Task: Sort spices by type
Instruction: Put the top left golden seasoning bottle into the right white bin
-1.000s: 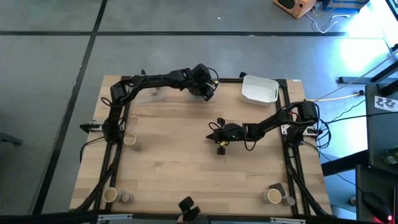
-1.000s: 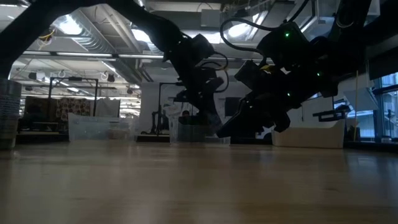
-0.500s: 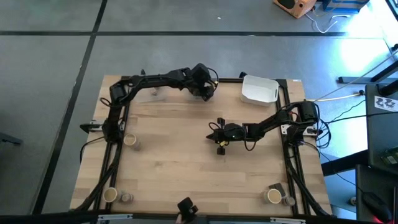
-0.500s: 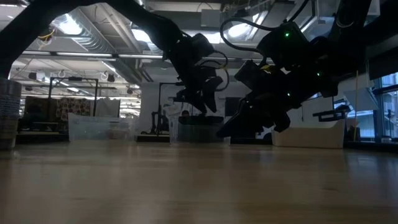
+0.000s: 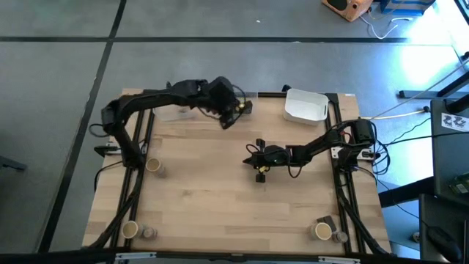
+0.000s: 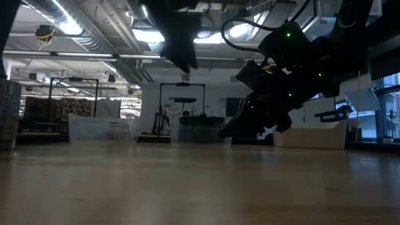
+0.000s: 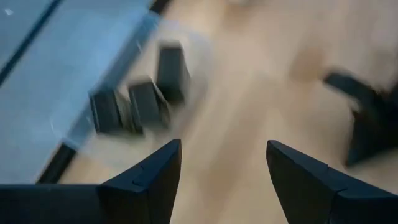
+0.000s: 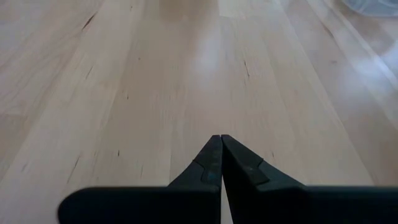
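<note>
Three dark grey boxy spice blocks [image 7: 140,93] sit together in a clear plastic tub [image 7: 87,118] at the worktop's far edge, sorted by kind. Left pincer [image 7: 221,177] above, open and empty, likely done dropping. Right pincer [image 8: 216,152] mid-worktop, shut, holding nothing.

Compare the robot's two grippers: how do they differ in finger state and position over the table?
The left gripper has its dark fingers spread apart with nothing between them; the right gripper has its fingers pressed together. The left gripper sits near the wooden table's far edge, with three dark grey boxy blocks ahead of it; the right gripper sits near the table's middle. Both hold nothing.
</note>
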